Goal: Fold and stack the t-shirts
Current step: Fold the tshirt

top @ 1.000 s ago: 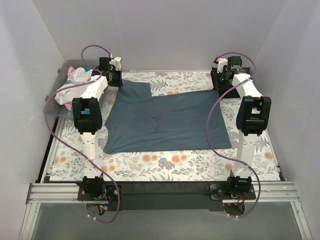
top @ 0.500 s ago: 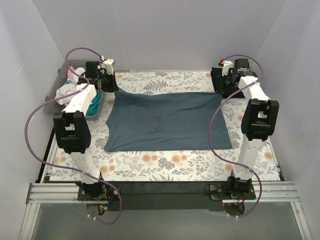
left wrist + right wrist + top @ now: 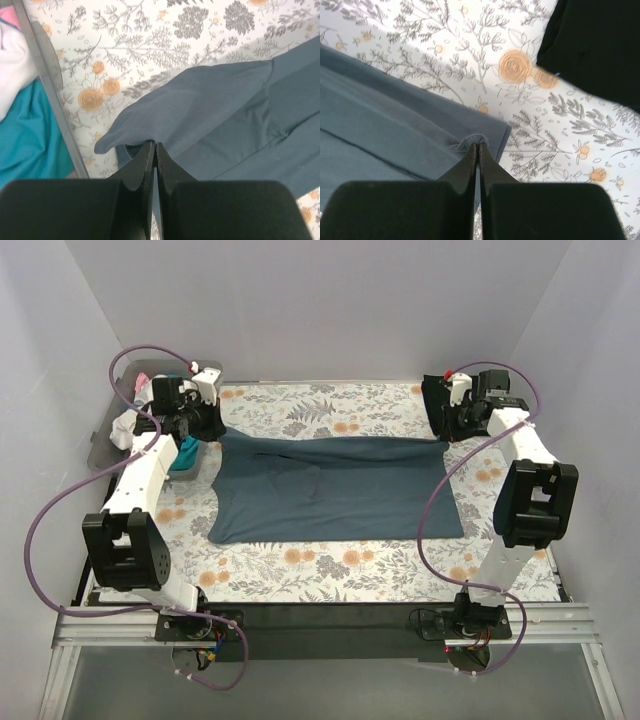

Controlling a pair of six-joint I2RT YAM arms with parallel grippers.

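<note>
The slate blue-grey t-shirt (image 3: pixel 330 495) is being held spread over the middle of the floral table cloth (image 3: pixel 330 575) in the top view. Its far edge is being drawn into a nearly straight line between the two grippers, and its near hem is lying flat on the cloth towards the bottom of the frame.

At the left of that view, the far left corner of the shirt is being pinched by the left gripper (image 3: pixel 207 428). In the left wrist view the black fingers (image 3: pixel 145 165) are being pressed together at lower centre with no gap showing. A peak of blue-grey cloth (image 3: pixel 225 115) is being gathered at their tips, and a folded layer is trailing off to the right of the frame.

Along the left edge of the same view, the rim of the clear bin (image 3: pixel 50 85) is being crossed by nothing. Behind that rim a white t-shirt (image 3: pixel 12 65), a teal t-shirt (image 3: pixel 25 135) and a scrap of a pink t-shirt (image 3: pixel 7 15) are being kept in a heap.

At the upper right of the top view, the far right corner is being clamped by the right gripper (image 3: pixel 445 432). In the right wrist view the jaws are being held tight on a small bunched corner of the shirt (image 3: pixel 380 115). A black t-shirt (image 3: pixel 600 45) is lying on the table cloth (image 3: pixel 520 65) in the upper right corner, apart from the blue-grey one.
</note>
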